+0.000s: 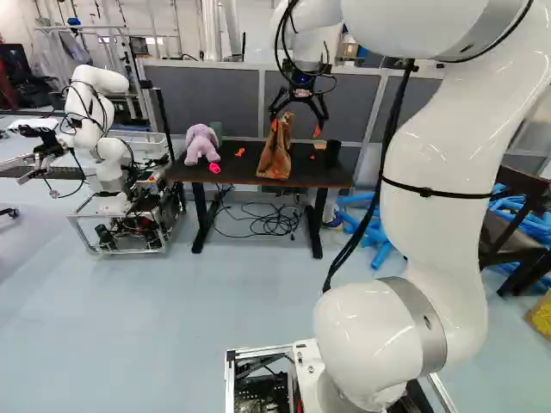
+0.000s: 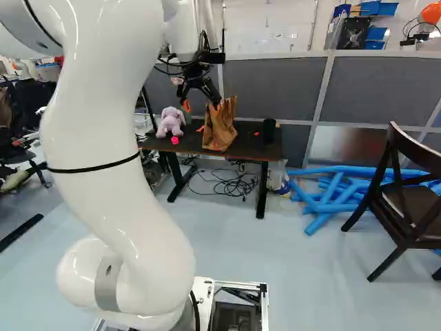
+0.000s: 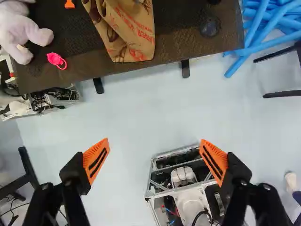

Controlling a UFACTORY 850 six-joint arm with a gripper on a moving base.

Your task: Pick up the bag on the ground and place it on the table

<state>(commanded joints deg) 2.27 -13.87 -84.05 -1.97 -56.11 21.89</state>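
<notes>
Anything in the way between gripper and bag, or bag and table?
Nothing visible between the open gripper and the bag. The bag is already on the table; the plush toy sits off to one side.

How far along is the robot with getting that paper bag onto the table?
Looks essentially done: the bag is on the table, near its front edge. Nothing is in hand: the gripper is open, with no part of the bag between its fingers. No step of the job appears left, except perhaps drawing the arm away.
</notes>
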